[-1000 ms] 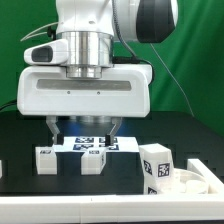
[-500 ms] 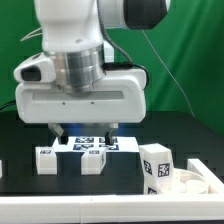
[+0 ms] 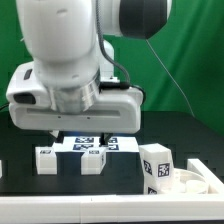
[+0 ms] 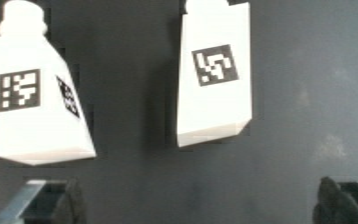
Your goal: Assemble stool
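Two white stool legs with square tags lie side by side on the black table, one (image 3: 45,160) (image 4: 34,90) and the other (image 3: 92,160) (image 4: 220,75). A third tagged leg (image 3: 157,165) stands upright at the exterior view's right, against the round rimmed seat disc (image 3: 195,181). My gripper (image 3: 82,134) (image 4: 197,205) hangs above the two lying legs. Its jaws are wide open and hold nothing. In the wrist view only the dark fingertips (image 4: 43,202) show, apart from both legs.
The marker board (image 3: 95,144) lies flat just behind the two lying legs. A small white part (image 3: 2,170) shows at the exterior view's left edge. A green backdrop stands behind the table. The arm's large body hides part of the table's far edge.
The arm has swung toward the exterior view's left and tilted. The legs and the seat disc have not moved. The gripper stays open.
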